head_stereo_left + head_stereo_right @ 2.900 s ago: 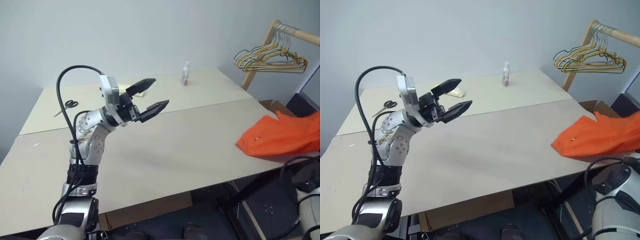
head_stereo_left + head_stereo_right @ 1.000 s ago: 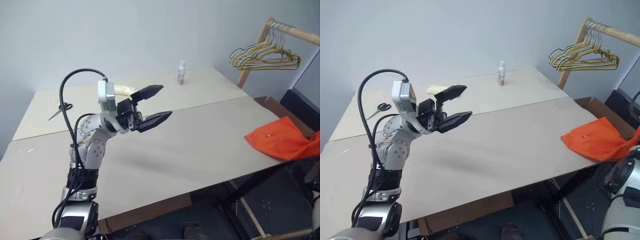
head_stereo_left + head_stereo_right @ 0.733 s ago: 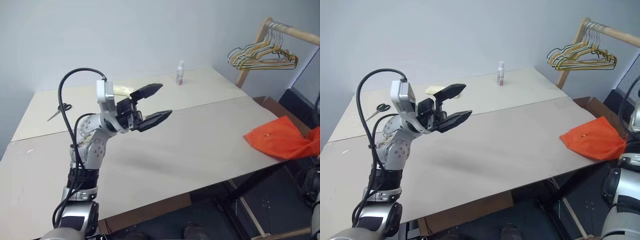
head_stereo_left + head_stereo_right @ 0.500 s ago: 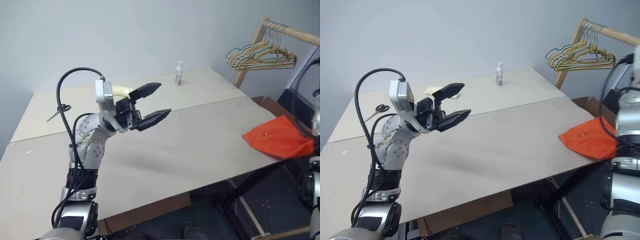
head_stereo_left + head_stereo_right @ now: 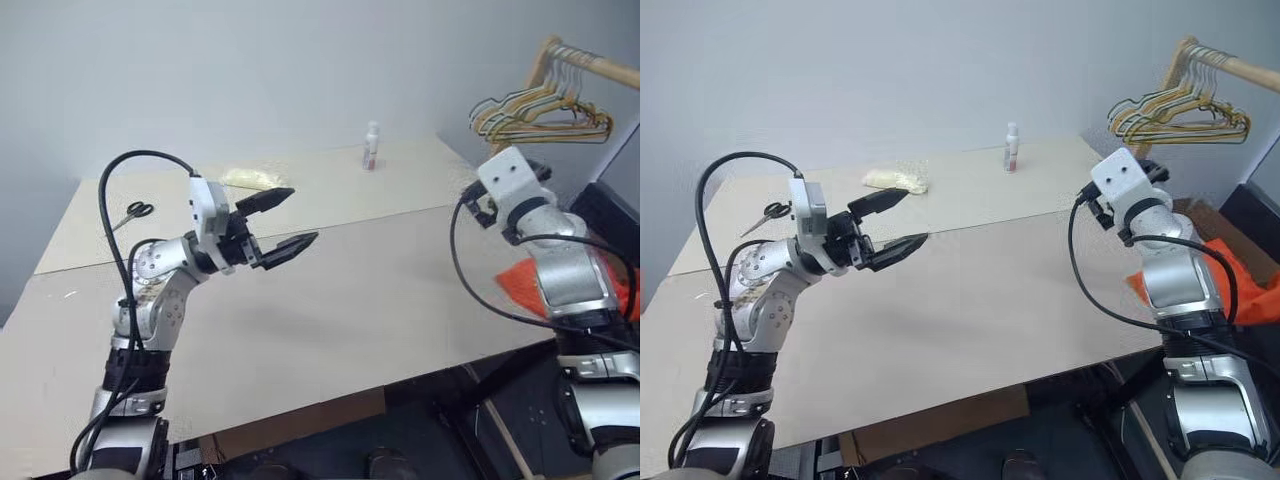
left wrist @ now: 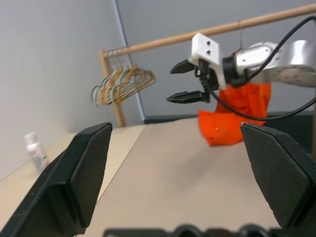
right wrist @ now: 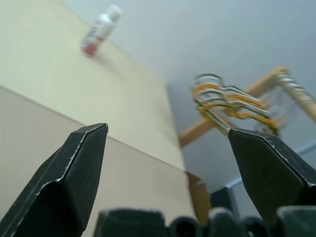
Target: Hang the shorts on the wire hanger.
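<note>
A pale wall stands behind a wide beige table (image 5: 350, 300), with a second, lighter tabletop butted against its far edge. On that far part sit a small white bottle (image 5: 372, 146), a pair of scissors (image 5: 134, 211) and a yellowish bag (image 5: 250, 178). Beyond the table's far right corner a wooden rack (image 5: 590, 62) carries a bunch of hangers (image 5: 540, 118). My left gripper (image 5: 285, 220) hangs in the air above the left half of the table, pointing toward the right; its two black fingers are spread wide and hold nothing, touching nothing. My right gripper (image 6: 183, 82) is raised over the right end of the table; in the left wrist view its fingers stand apart and empty, pointing across toward the far side, and in its own wrist view the two fingers (image 7: 74, 173) frame the bottle and the rack with clear space between them. The shorts (image 5: 520, 282), bright orange, lie at the table's right edge, partly hidden behind my right forearm (image 5: 560, 270) and draped over the edge; neither gripper touches them. I cannot pick out the single wire hanger of the task among what is visible.
</note>
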`<state>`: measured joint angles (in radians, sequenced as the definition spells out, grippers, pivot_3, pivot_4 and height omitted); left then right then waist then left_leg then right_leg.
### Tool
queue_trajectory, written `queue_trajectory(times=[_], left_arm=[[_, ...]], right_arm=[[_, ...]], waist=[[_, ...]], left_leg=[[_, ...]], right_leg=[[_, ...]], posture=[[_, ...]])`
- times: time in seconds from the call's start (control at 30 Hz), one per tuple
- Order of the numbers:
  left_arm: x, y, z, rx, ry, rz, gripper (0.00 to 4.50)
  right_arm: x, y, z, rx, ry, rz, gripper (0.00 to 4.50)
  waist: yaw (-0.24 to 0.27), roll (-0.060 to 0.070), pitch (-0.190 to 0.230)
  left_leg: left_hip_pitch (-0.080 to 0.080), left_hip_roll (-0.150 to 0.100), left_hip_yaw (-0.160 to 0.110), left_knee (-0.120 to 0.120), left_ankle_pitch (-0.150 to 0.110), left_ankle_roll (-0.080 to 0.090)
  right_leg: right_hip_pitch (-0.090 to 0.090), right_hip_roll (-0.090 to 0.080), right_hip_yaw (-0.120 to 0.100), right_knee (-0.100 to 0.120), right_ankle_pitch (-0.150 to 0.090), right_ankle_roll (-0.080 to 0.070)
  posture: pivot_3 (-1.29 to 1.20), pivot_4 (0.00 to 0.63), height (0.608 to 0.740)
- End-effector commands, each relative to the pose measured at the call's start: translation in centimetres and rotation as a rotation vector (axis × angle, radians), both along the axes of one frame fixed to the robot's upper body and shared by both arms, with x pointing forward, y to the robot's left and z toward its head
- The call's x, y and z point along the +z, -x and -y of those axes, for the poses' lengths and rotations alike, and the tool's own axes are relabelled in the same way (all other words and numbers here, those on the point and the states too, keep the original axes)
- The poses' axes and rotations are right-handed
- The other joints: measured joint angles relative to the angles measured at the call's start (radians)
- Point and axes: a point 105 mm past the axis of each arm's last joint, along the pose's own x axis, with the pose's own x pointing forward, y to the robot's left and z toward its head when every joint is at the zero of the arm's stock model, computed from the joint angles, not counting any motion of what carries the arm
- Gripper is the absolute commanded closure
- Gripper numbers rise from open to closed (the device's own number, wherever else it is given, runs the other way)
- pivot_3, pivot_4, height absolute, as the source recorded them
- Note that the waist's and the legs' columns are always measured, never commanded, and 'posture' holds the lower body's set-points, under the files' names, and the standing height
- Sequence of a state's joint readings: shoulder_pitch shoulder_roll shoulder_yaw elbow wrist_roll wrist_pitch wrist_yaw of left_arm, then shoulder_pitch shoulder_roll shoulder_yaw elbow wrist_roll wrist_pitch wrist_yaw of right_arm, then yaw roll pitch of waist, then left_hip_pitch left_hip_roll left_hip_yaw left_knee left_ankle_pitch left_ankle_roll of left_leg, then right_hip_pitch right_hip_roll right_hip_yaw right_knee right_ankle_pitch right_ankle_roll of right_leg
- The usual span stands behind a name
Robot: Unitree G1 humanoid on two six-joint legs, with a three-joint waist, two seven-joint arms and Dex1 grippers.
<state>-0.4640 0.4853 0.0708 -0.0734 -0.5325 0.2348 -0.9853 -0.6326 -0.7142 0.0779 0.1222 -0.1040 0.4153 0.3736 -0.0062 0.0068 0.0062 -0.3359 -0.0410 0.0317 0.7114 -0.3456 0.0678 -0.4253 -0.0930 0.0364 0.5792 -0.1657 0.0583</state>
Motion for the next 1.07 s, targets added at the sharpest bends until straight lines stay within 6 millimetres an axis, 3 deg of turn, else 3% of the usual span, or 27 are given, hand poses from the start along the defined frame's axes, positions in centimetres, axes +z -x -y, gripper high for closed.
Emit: queue_trajectory(times=[0.03, 0.17, 0.43, 0.8, 1.07], left_arm=[[-0.7, -0.1, -1.4, 0.073, -0.062, -0.022, 0.0], [-2.8, 0.5, -2.9, 0.116, -0.131, -0.09, 0.0], [-4.8, 2.3, -5.1, 0.176, -0.205, -0.159, 0.0], [-5.4, 2.6, -4.9, 0.208, -0.223, -0.146, 0.0], [-6.2, 2.7, -5.1, 0.217, -0.228, -0.161, 0.0]], right_arm=[[-0.7, 1.4, -3.3, 0.169, 0.012, -0.049, 0.02], [-3.2, 3.5, -5.4, 0.302, 0.054, -0.131, 0.02], [-6.2, 7.0, -7.2, 0.478, 0.074, -0.257, 0.02], [-6.7, 6.0, -6.8, 0.447, 0.101, -0.266, 0.02], [-6.8, 5.7, -7.2, 0.461, 0.112, -0.26, 0.02]], waist=[[0.006, 0.0, 0.0], [0.019, 0.0, 0.0], [0.052, -0.004, 0.001], [0.102, -0.008, 0.002], [0.11, -0.008, 0.002]], left_leg=[[0.0, 0.0, -0.001, 0.0, 0.0, 0.0], [-0.001, 0.0, -0.002, -0.001, 0.0, -0.002], [0.0, 0.0, -0.003, 0.0, 0.001, -0.004], [0.001, 0.001, -0.006, 0.0, 0.003, -0.008], [0.0, 0.001, -0.01, 0.0, 0.004, -0.009]], right_leg=[[0.0, 0.0, -0.001, 0.0, 0.0, 0.0], [-0.001, 0.001, -0.003, 0.0, 0.0, 0.0], [0.0, 0.001, -0.004, 0.0, 0.0, -0.001], [0.001, 0.001, -0.009, 0.001, 0.002, -0.004], [0.001, 0.001, -0.012, 0.0, 0.002, -0.004]], posture=[[0.09, 0.0, 0.74], [0.12, 0.0, 0.74], [0.17, 0.0, 0.74], [0.2, 0.0, 0.74], [0.22, 0.0, 0.74]])
